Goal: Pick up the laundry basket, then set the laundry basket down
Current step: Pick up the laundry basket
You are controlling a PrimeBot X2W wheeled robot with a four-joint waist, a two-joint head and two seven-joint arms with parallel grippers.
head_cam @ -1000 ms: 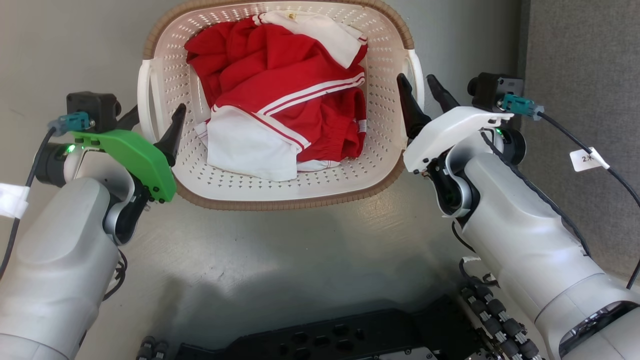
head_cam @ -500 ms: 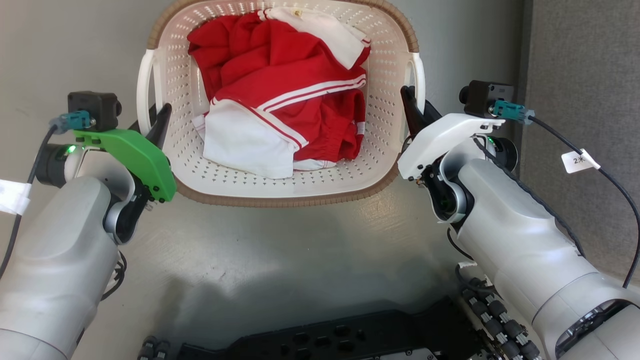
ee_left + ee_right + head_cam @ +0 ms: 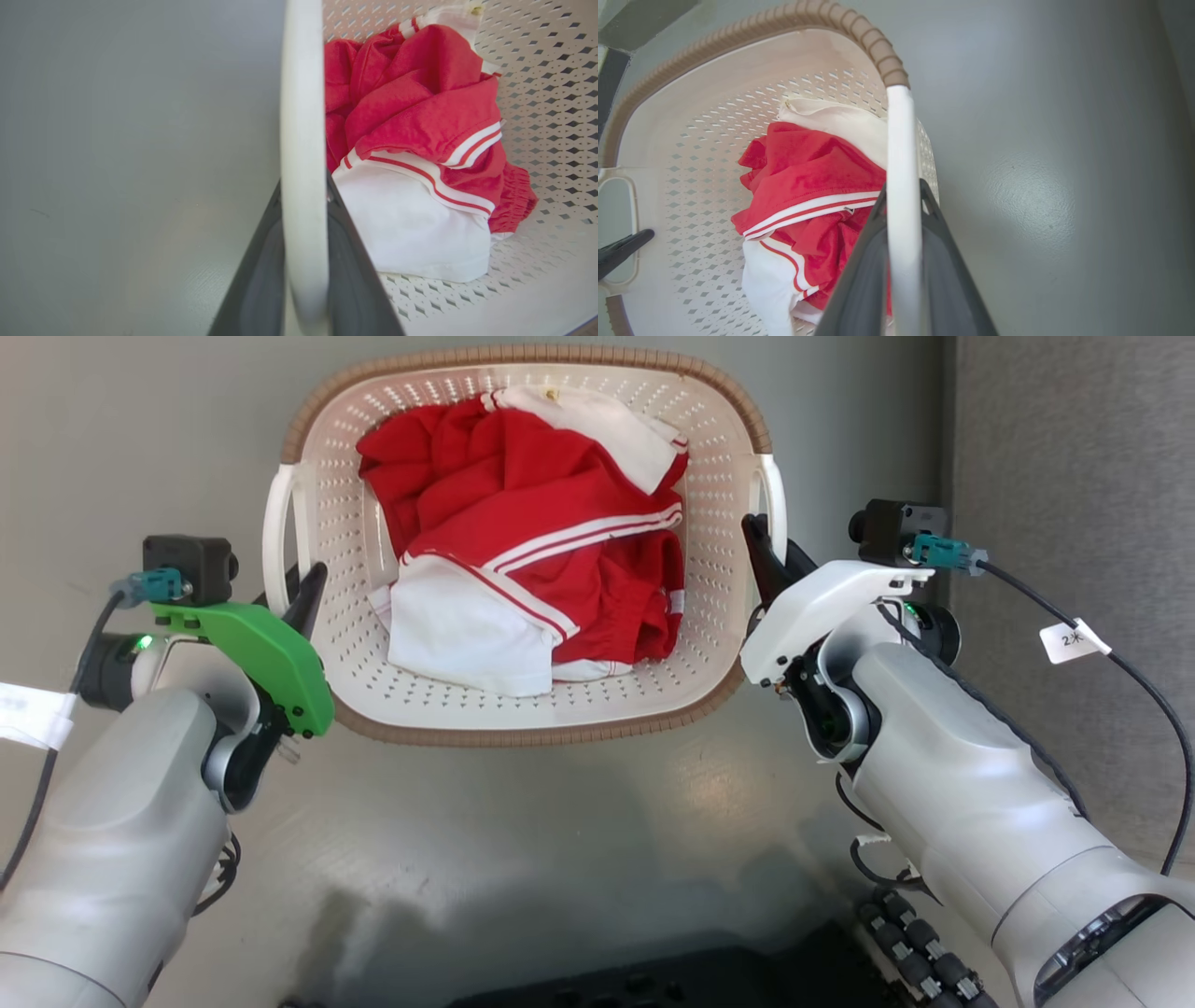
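We see the left gripper point(image 3: 301, 588) clenched on the white left handle point(image 3: 269, 532) of the laundry basket point(image 3: 523, 735). Red-and-white clothes point(image 3: 541, 551) lie inside it. At its right side, the right gripper point(image 3: 773, 549) clamps the right handle point(image 3: 778, 490). The basket sits between both grippers, over grey floor point(image 3: 560, 859).

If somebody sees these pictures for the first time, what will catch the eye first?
The crumpled red and white clothes stand out, lying inside the cream laundry basket at the top centre of the head view. Next come the left gripper, closed on the white left handle, and the right gripper, closed on the white right handle.
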